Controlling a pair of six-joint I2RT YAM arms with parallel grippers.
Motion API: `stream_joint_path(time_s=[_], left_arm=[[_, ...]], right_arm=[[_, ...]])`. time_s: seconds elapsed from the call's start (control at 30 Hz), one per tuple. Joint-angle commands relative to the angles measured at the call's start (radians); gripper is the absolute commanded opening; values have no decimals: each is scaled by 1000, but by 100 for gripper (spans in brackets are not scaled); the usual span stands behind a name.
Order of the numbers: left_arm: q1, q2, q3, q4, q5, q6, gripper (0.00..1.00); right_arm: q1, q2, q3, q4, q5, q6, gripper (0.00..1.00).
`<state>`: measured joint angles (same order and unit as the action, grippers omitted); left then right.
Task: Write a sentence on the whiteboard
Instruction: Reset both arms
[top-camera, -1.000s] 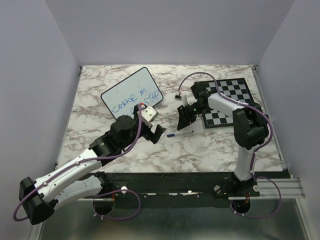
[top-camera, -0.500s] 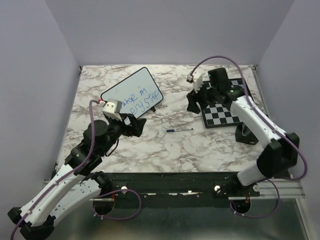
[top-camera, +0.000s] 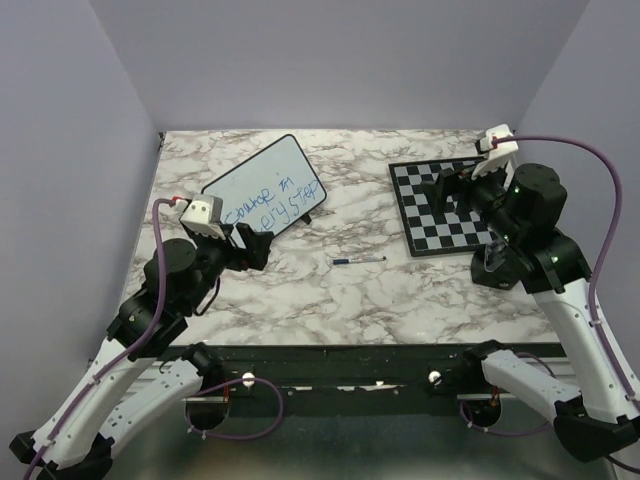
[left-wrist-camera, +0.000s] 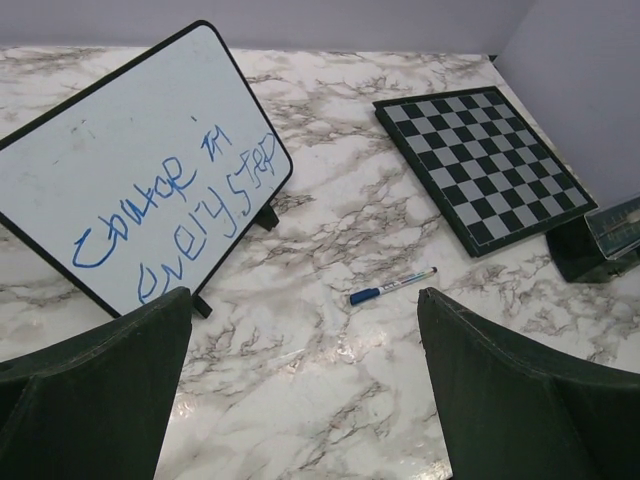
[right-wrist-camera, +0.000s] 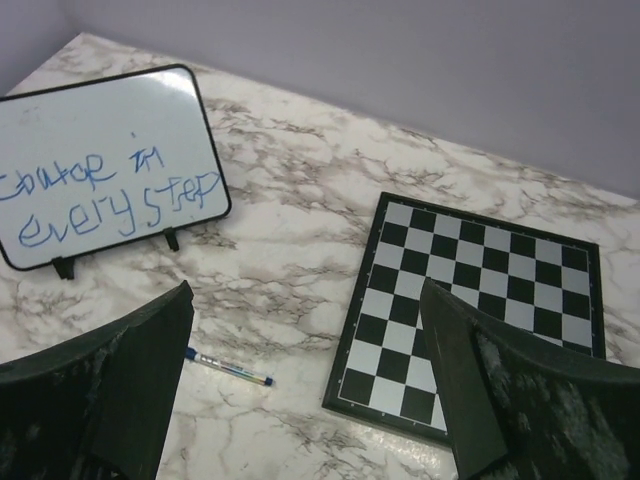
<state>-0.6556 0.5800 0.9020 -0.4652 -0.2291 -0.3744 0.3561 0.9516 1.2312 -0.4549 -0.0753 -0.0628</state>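
Observation:
The whiteboard (top-camera: 262, 183) stands propped on small feet at the back left of the marble table, tilted. The sentence (top-camera: 272, 200) in blue marker fills two lines on it, also readable in the left wrist view (left-wrist-camera: 170, 215) and the right wrist view (right-wrist-camera: 110, 195). A blue-capped marker (top-camera: 358, 260) lies flat on the table between the arms, touched by nothing. My left gripper (top-camera: 247, 245) hovers open in front of the board, empty. Raised above the chessboard, my right gripper (top-camera: 448, 186) is open and empty.
A black-and-white chessboard (top-camera: 425, 228) lies at the back right. A small black stand (top-camera: 492, 270) sits near its front right corner. Purple walls close in the table on three sides. The marker (left-wrist-camera: 393, 285) lies on bare marble mid-table.
My right gripper has opened and pulled back from the marker, up and right over the chessboard. The left arm has drawn back leftward from the board. The marker stays on the table.

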Motion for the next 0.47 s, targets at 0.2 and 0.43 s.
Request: stream_joint_path(time_s=[0.2, 0.43], left_arm=[[4, -81, -12, -79, -81, 8, 99], [4, -95, -34, -61, -99, 14, 99]], right_arm=[[-5, -73, -30, 10, 123, 49, 100], [-5, -76, -39, 12, 85, 9, 99]])
